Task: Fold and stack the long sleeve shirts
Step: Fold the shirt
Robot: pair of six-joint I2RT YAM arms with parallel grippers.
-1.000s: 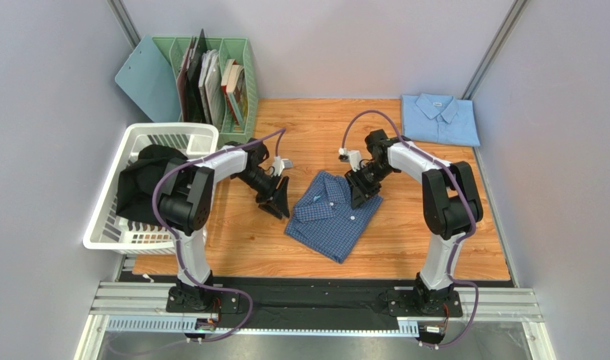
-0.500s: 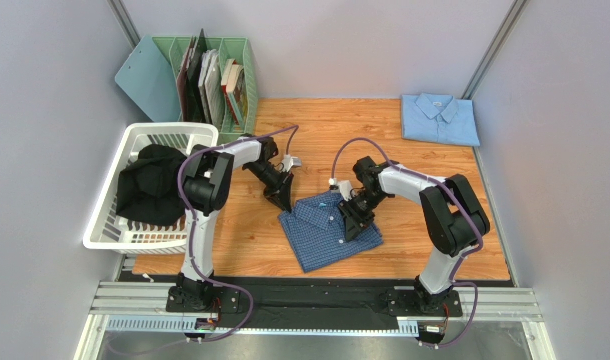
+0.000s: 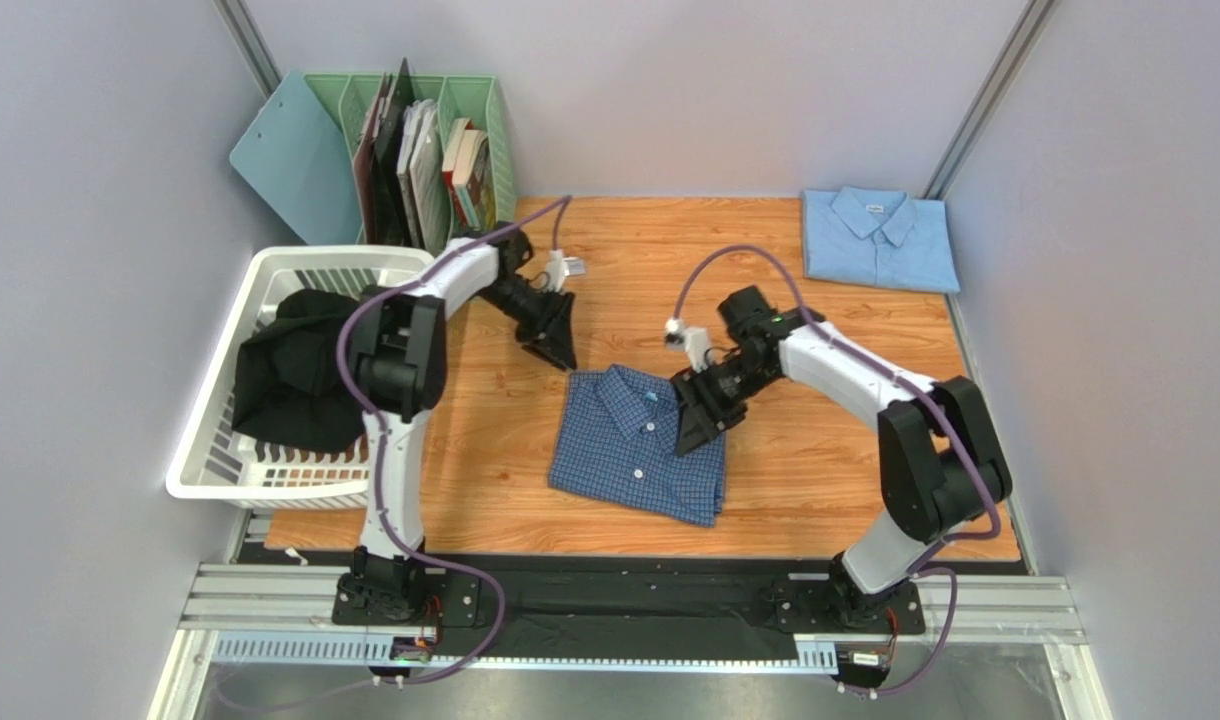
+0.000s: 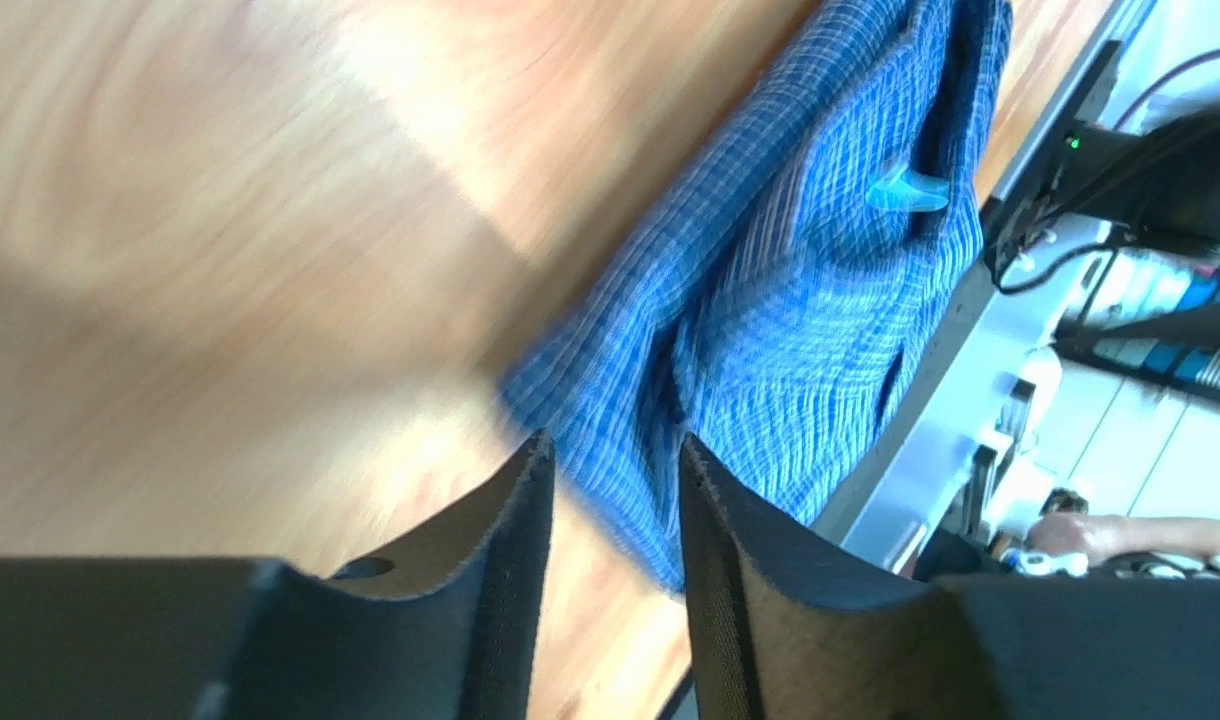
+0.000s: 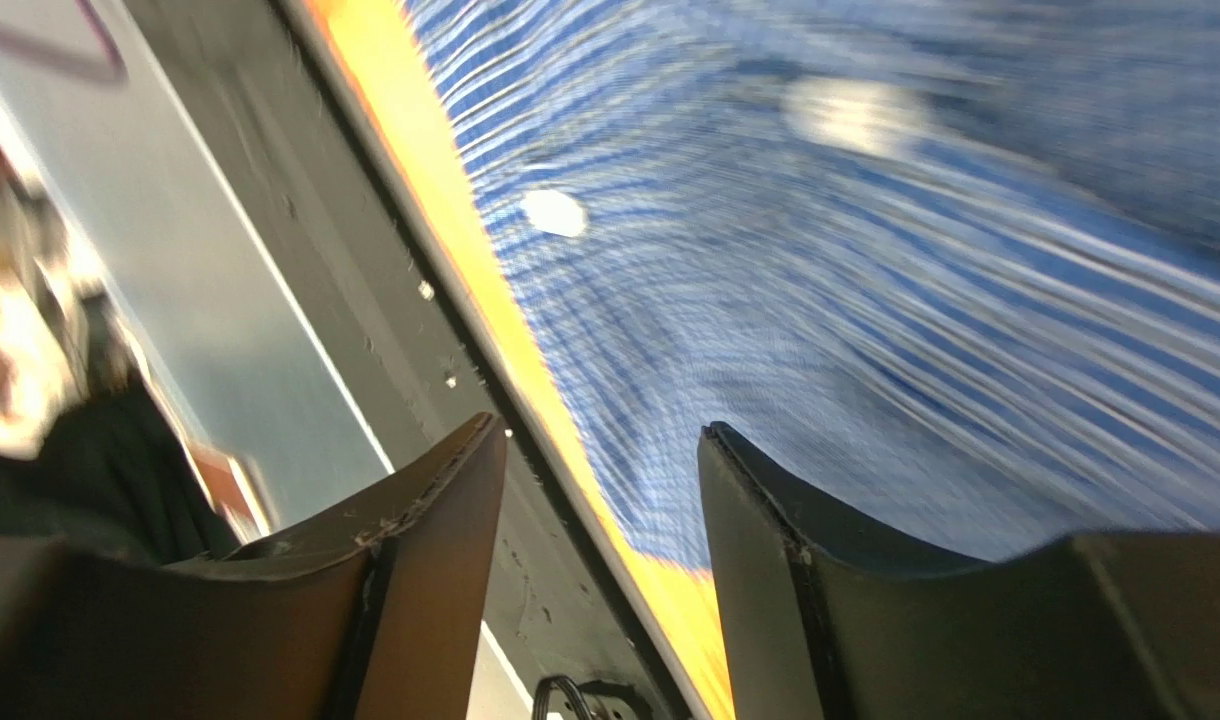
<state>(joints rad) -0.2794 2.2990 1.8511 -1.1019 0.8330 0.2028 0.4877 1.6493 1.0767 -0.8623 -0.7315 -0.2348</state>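
Top view, checked shirt: the checked shirt (image 3: 636,465) lies as a folded rectangle, collar up, on the worktop (image 3: 616,255), just toward 6 o'clock of centre.
Top view, pale blue shirt: the pale blue shirt (image 3: 879,240) is laid folded in the 1 o'clock corner, well apart from the checked one.
Top view, left hand: the left hand (image 3: 556,342) is held over bare wood at 11 o'clock of the checked shirt, near its corner.
Top view, right hand: the right hand (image 3: 696,425) is poised at the shirt's 3 o'clock edge.
Top view, laundry basket: the laundry basket (image 3: 346,263), at 9 o'clock, holds dark clothing.
Left wrist view: the fingers (image 4: 519,510) are slightly parted, with nothing between them; the checked shirt lies just beyond.
Right wrist view: the fingers (image 5: 436,510) are spread and empty over blurred checked fabric.
Step in hand: folding is judged finished, stacking not yet begun.
Next move: the bundle must be pinched at opposite edges through all layers and carried toward 1 o'clock without the folds being spilled.
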